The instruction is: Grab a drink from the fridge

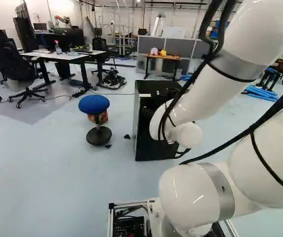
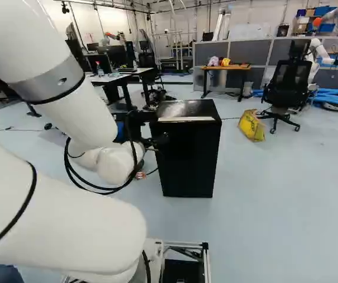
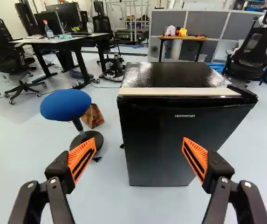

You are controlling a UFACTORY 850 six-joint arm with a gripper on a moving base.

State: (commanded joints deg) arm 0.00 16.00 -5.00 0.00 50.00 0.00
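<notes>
Wrist view — black fridge (image 3: 170,74) ahead, contents hidden behind door (image 3: 156,144); fingers (image 3: 80,156) spread wide.

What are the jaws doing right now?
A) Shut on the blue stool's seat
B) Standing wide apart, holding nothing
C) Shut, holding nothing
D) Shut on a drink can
B: in the wrist view the jaws stand wide apart, with nothing gripped between the orange pads and the black fridge showing ahead, beyond the gap.
</notes>
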